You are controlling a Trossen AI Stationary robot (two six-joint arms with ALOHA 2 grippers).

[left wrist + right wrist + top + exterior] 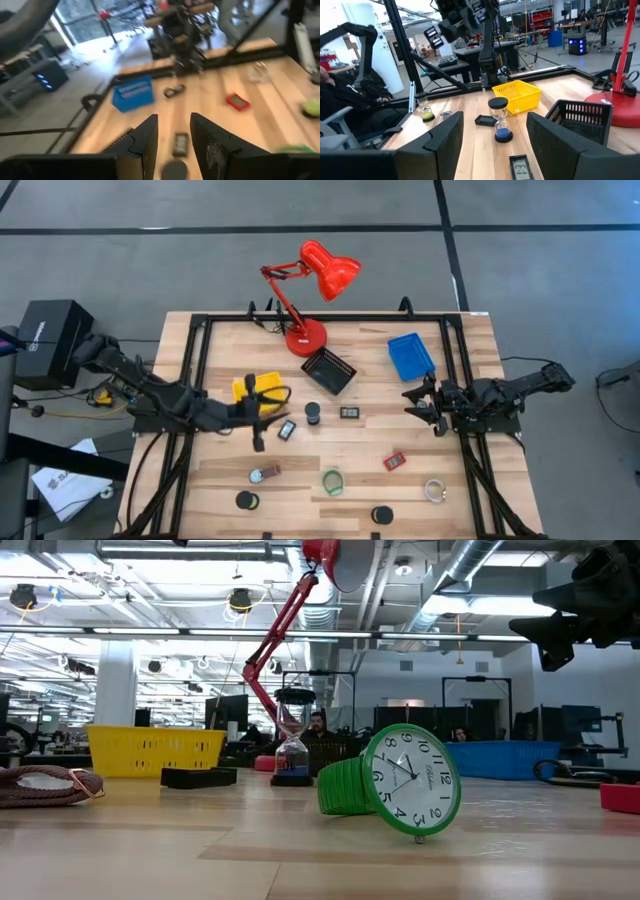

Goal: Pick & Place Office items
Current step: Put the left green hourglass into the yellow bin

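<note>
Your left gripper hovers fingers slightly spread and empty just left of the small black piece mid-table, right gripper waits spread near the blue tray; approach step, so next move to the brown-strapped watch.

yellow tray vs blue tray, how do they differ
The yellow tray sits on the table's left side, right by the left arm; the blue tray sits on the right side, near the right arm. In the right wrist view the yellow tray shows mesh walls, while the blue tray in the left wrist view looks shallower, with slotted walls. Both are rectangular.
</note>
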